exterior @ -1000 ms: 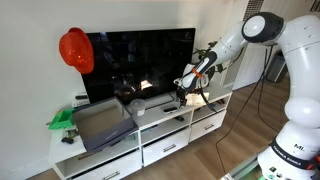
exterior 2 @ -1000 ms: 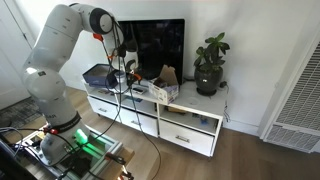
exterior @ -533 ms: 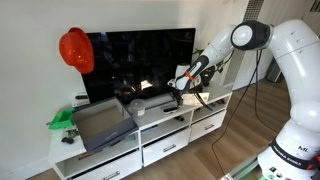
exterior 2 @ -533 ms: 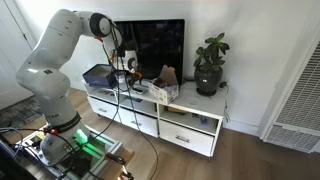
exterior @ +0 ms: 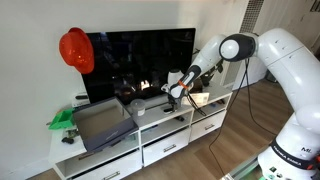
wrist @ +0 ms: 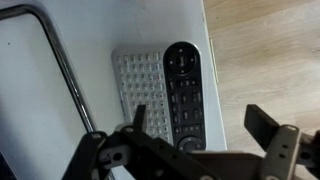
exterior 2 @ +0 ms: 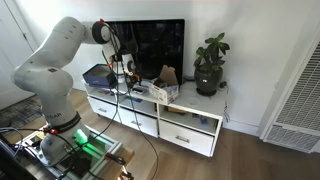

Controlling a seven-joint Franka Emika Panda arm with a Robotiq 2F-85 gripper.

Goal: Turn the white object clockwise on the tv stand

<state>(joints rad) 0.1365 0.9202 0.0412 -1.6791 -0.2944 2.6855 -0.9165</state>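
Observation:
In the wrist view the white object point(wrist: 140, 88) is a flat white keypad remote. It lies on the glossy white top of the tv stand point(wrist: 100, 30), side by side with a black remote point(wrist: 185, 95), close to the stand's front edge. My gripper point(wrist: 200, 125) is open and empty, hovering just above the two remotes; one finger is over the white object and the other is past the edge, over the wooden floor. The gripper also shows in both exterior views point(exterior: 172, 94) point(exterior 2: 128, 80), low over the tv stand point(exterior: 170, 135) point(exterior 2: 190, 120) in front of the black TV point(exterior: 140, 62).
A bent chrome bar point(wrist: 65, 75) lies on the top just beside the white object. On the stand are a grey tray point(exterior: 100, 122), a green object point(exterior: 62, 120), a cardboard box point(exterior 2: 165, 78) and a potted plant point(exterior 2: 209, 65). A red helmet point(exterior: 76, 50) hangs at the TV's corner.
The arm has swung along the stand and lowered, bringing the open gripper down over the remotes in front of the TV. The objects on the stand have not moved.

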